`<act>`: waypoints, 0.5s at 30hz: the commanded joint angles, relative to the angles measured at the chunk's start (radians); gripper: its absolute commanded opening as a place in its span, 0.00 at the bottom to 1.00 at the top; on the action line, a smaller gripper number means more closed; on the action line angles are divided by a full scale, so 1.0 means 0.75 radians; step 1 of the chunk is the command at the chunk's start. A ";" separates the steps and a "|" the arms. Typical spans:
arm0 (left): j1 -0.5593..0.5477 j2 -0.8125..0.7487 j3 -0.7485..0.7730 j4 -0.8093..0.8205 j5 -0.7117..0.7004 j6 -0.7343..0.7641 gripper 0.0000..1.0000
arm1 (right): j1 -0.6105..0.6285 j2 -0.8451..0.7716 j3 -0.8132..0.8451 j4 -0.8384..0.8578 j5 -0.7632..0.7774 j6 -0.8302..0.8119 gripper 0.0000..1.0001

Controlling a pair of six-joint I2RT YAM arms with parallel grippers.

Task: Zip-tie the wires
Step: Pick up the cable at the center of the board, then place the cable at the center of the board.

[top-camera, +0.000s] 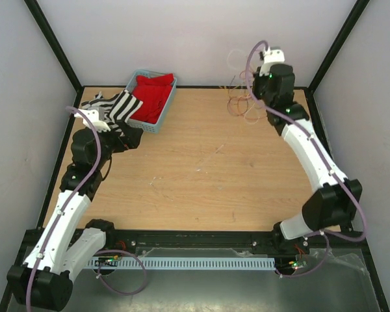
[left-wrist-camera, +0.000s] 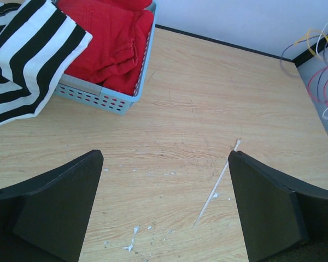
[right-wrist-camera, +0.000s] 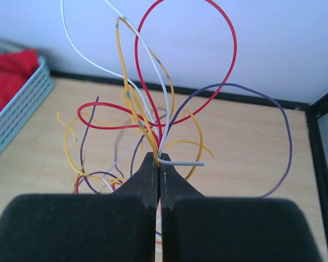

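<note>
Holding the wires [right-wrist-camera: 156, 144] in the right hand [right-wrist-camera: 159, 164], both fingers pressed together on the bunch just where the strands meet. Raised over the far right corner of the tabletop [top-camera: 201, 175], with red, yellow, pale and dark violet loops fanning up and outward from the pinch. No single long axis there, only a short gathered neck at the fingertips. Cannot tell if every strand is inside the pinch.

On the other side, hovering high over the left part of the tabletop: left hand [left-wrist-camera: 164, 164], fully apart and empty, near the blue basket [left-wrist-camera: 106, 98] with the red cloth [left-wrist-camera: 106, 38] inside and the striped cloth [left-wrist-camera: 27, 60] lying over its left end. Well away from its fingers, flat on the wood: the thin whitish strip [left-wrist-camera: 217, 182], closer to the right finger than to the left one, touching neither. Long axis slanting from near-left to far-right in the left wrist view, so pointing roughly toward the wires in the far corner.

Judging from this: strip about as far from the left hand as from the right, well apart from the right hand and from the bunch. Probably next: lower the left hand onto the strip, turned so that the fingers close across its thin width and not along its length. Likely hard to lift, being flat against the wood, and easy to let slip. After that, carry it across the tabletop to the neck of the bunch.
</note>
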 commanded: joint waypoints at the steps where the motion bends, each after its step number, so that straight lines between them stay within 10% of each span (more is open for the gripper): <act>1: 0.001 0.021 0.034 0.007 0.029 0.008 0.99 | -0.153 0.219 0.214 -0.003 -0.009 0.026 0.00; 10: -0.001 0.108 0.079 0.006 0.132 0.027 0.99 | -0.309 0.771 0.562 0.010 -0.157 0.159 0.01; 15: 0.001 0.140 0.096 0.008 0.158 0.028 0.99 | -0.310 0.799 0.581 0.006 -0.089 0.173 0.80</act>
